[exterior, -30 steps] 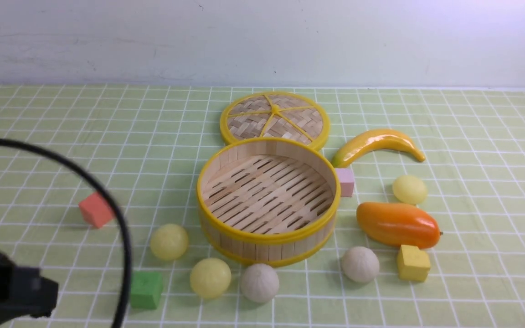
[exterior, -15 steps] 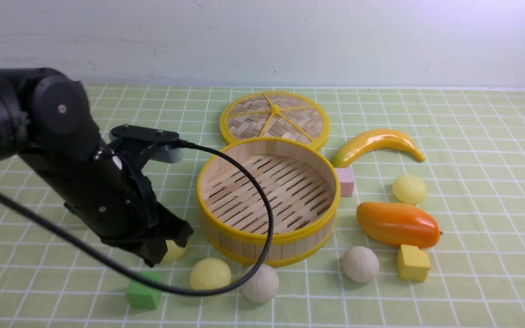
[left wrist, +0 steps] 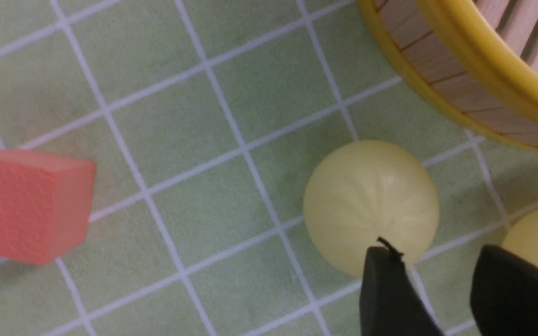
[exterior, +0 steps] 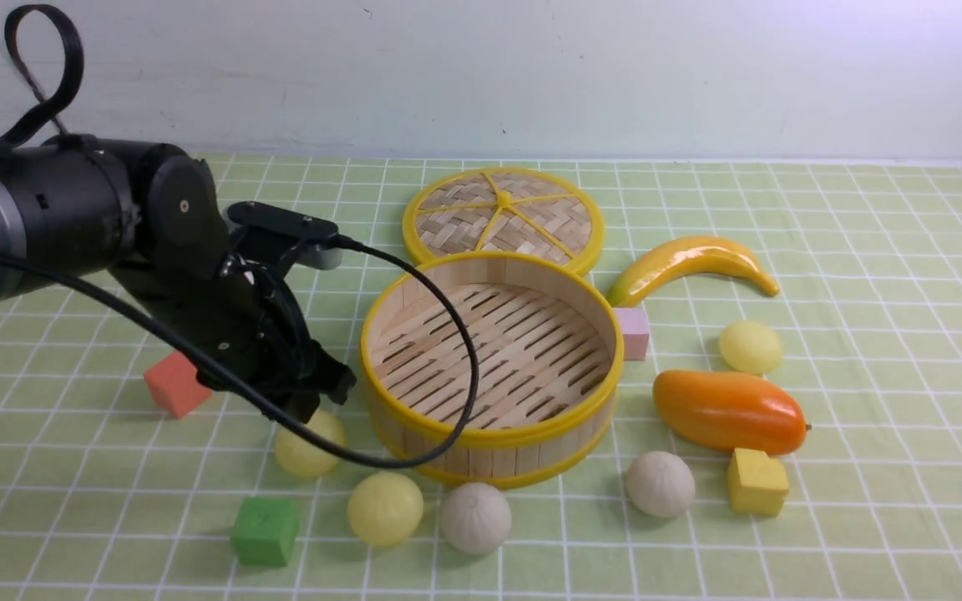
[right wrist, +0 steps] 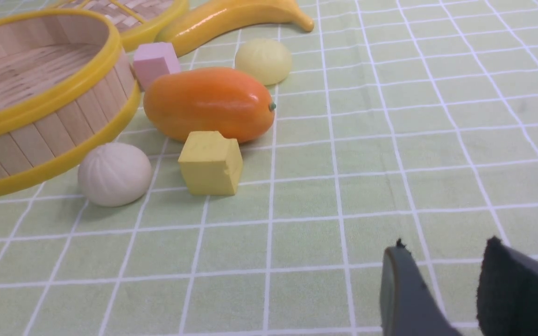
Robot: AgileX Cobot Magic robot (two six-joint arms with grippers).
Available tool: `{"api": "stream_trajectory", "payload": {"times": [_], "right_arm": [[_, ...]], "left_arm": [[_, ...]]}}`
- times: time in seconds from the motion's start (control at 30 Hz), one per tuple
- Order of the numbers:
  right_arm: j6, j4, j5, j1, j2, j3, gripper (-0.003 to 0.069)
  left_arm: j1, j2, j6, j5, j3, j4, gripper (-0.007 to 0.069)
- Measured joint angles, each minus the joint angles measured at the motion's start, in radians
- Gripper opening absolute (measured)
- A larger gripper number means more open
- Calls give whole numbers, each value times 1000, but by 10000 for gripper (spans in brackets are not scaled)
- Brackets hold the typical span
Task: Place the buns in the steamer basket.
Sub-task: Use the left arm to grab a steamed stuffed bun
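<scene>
The steamer basket (exterior: 489,434) stands mid-table with nothing in it. Several buns lie around it: a pale yellow one (exterior: 307,452) at its left front, another yellow (exterior: 385,507), a pleated off-white one (exterior: 475,517), a second pleated one (exterior: 659,484) and a yellow one (exterior: 750,346) to the right. My left gripper (exterior: 314,402) hangs open just above and behind the nearest yellow bun (left wrist: 371,200); nothing sits between the fingers of the left gripper (left wrist: 437,256). The right gripper (right wrist: 446,249) is open over bare cloth, away from the pleated bun (right wrist: 115,173).
The woven lid (exterior: 503,215) lies behind the basket. A banana (exterior: 690,263), a mango (exterior: 727,411), a pink cube (exterior: 633,332) and a yellow cube (exterior: 756,482) are on the right. A red cube (exterior: 174,384) and a green cube (exterior: 264,530) are on the left.
My left arm swung in from the lower left corner to the basket's left side. Since half a second ago its gripper has lifted back off the yellow bun, which now shows.
</scene>
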State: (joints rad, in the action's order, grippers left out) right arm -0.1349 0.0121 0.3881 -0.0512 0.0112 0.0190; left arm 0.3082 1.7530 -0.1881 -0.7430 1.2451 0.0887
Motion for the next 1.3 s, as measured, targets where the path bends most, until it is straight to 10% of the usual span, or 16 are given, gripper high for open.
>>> {"api": "stream_trajectory", "payload": {"times": [0.77,1.0,1.3], "right_arm": [[0,0,0,0,0,0,239],[0,0,0,0,0,0,239],[0,0,0,0,0,0,239]], "left_arm": [[-1,124,-102,120,2,35,272],[-1,124,-102,94,4,32,3],[11,4,7,-43,42,0,-13]]}}
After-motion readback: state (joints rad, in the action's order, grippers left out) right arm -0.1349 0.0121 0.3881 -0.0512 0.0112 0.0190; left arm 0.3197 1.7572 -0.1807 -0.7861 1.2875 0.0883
